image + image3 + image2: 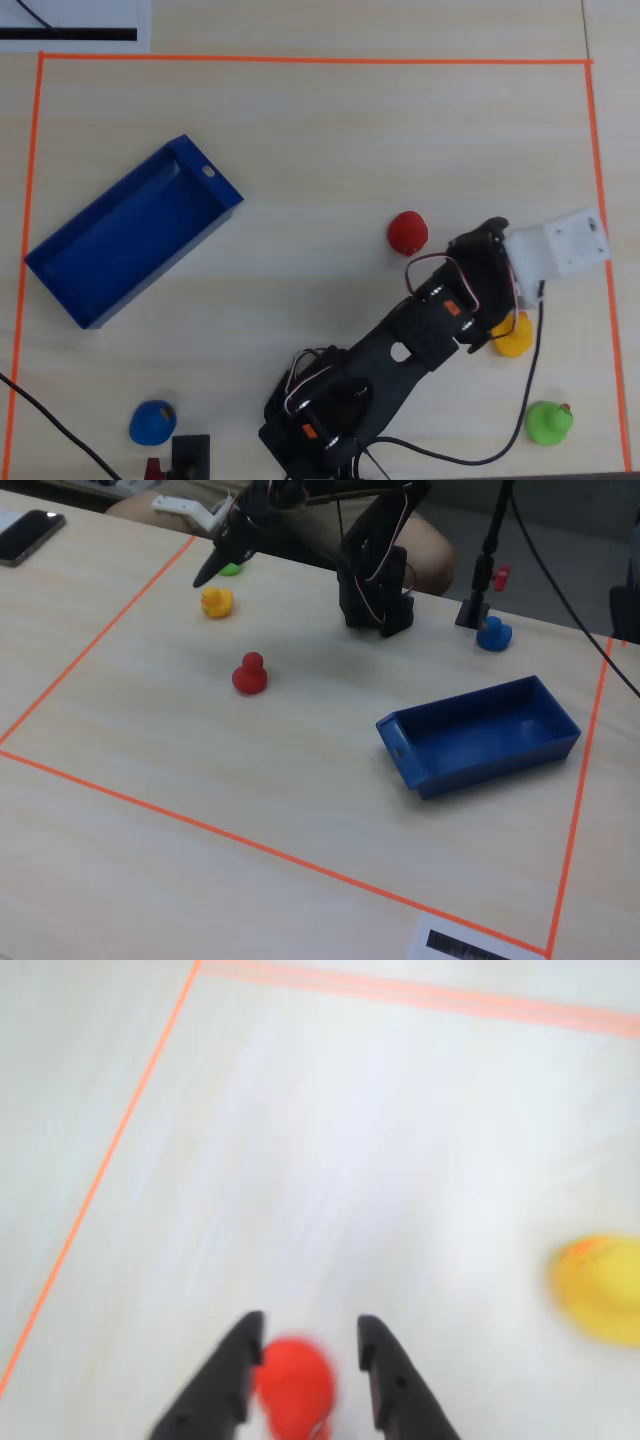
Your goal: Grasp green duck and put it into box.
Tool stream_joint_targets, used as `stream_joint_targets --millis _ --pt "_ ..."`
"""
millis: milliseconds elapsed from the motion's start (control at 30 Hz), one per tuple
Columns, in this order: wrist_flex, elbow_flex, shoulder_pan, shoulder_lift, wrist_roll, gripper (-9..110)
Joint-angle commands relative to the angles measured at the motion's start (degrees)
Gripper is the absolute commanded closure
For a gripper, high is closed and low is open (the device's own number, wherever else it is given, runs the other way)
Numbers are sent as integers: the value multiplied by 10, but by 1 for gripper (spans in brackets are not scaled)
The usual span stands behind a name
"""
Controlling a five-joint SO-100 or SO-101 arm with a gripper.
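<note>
Claw point(308, 1345) is released and carrying nothing: wrist view shows both black fingers point(228, 1375) spread, with the red duck point(296, 1380) framed in the gap but lying on the tabletop point(300, 150) beneath, not gripped. In the fixed view the claw point(207, 575) hangs in the air, so that framing is just line of sight. Yellow duck point(514, 338) sits close to the claw, off to the right in the wrist view. Green duck point(549, 422) is the target and it's not under the claw at all: it sits well apart, back toward the arm's base side near the orange tape corner, out of the wrist view. Box point(130, 232) is far on the opposite side, open top up, nothing inside. My read: approach phase, claw aimed at the wrong ducks; needs to swing toward green before descending.
</note>
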Motion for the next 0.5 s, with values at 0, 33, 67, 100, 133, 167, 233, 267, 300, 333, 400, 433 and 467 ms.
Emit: stream_joint_targets --millis 0,33,67,100,133,167,233,267,300,333,400,433,467 --pt "-47 -52 85 -29 -42 77" --pt "-62 -58 104 -40 -48 74" --pt "-77 -65 121 -53 -53 73" --pt "-93 -71 137 -66 -55 72" --pt "-111 -76 151 -79 -58 70" --pt "-127 -82 164 -93 -61 69" --pt "-160 -90 185 -118 -62 66" --pt "-178 -91 192 -130 -63 66" --pt "-197 -91 200 -142 -64 65" --pt "-219 -91 207 -155 -65 64" --pt "-256 -91 221 -180 -65 63" --pt "-269 -93 229 -192 -65 62" --pt "-279 -97 237 -207 -67 62"
